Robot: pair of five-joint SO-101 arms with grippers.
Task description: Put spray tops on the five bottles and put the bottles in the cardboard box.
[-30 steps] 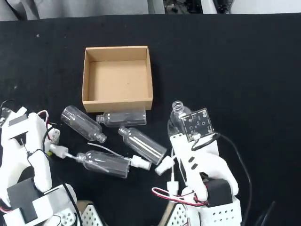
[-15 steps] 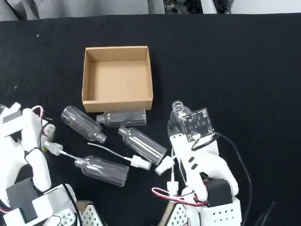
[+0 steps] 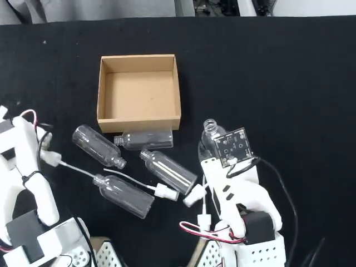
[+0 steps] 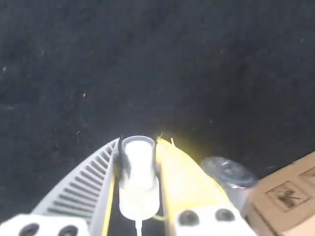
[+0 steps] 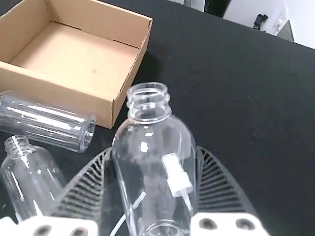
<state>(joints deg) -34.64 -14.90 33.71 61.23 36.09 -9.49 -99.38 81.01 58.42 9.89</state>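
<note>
The left hand (image 4: 138, 147) is clamped on a spray top (image 4: 139, 182) near the left edge of the black table (image 3: 289, 83). The top's thin tube (image 3: 75, 169) slants to the mouth of a lying bottle (image 3: 125, 194); whether its end sits inside I cannot tell. The right hand (image 5: 153, 152) is clamped on an upright bottle (image 5: 152, 128) with a bare neck, just right of the near corner of the box (image 3: 139, 121). Three more bottles (image 3: 99, 146) (image 3: 146, 139) (image 3: 167, 171) lie on their sides in front of the box, and two loose tops (image 3: 165, 192) (image 3: 194, 194) lie just in front of them, beside the right arm.
</note>
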